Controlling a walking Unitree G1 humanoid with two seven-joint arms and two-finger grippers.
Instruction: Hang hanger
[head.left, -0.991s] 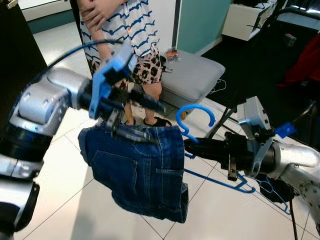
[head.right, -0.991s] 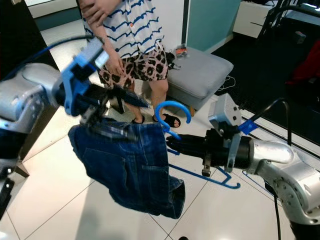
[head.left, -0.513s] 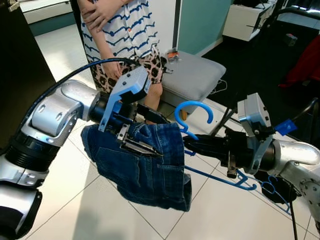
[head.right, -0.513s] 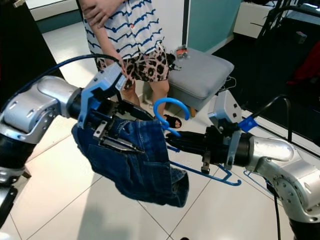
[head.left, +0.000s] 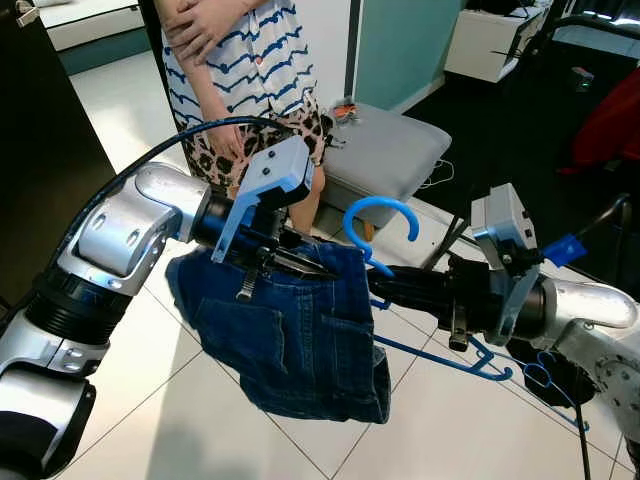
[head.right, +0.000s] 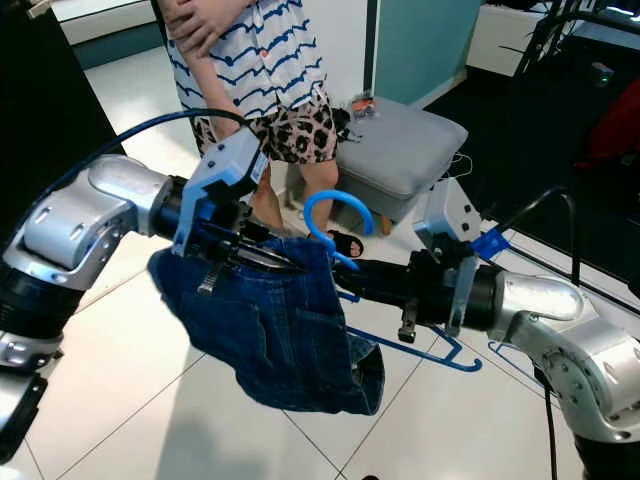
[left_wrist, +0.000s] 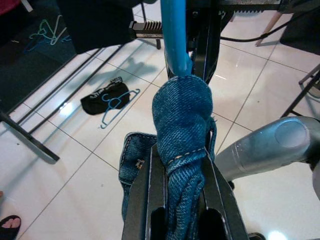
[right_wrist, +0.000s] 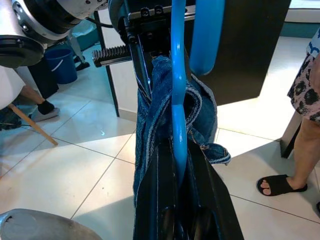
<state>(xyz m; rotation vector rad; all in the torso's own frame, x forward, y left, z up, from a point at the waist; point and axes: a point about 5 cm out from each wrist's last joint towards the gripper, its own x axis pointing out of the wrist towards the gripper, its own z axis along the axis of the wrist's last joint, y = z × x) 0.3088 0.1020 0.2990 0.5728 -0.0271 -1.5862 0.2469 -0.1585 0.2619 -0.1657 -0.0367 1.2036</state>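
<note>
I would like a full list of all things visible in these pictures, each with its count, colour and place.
denim shorts: one, dark blue, held up in the air between the two arms, draped over the hanger
hanger: one, blue, hook up, its bar running under the shorts toward the right arm
ottoman: one, grey, on the floor behind the arms
spare hanger: one, blue, lying on a black garment on the white tile floor
person: one, in a striped top and leopard-print shorts, black sandals, standing behind the left arm
bucket: one, blue, on the floor at the back in the right wrist view
left gripper: one, black fingers, shut on the shorts' fabric
right gripper: one, black fingers, shut on the hanger's bar
</note>
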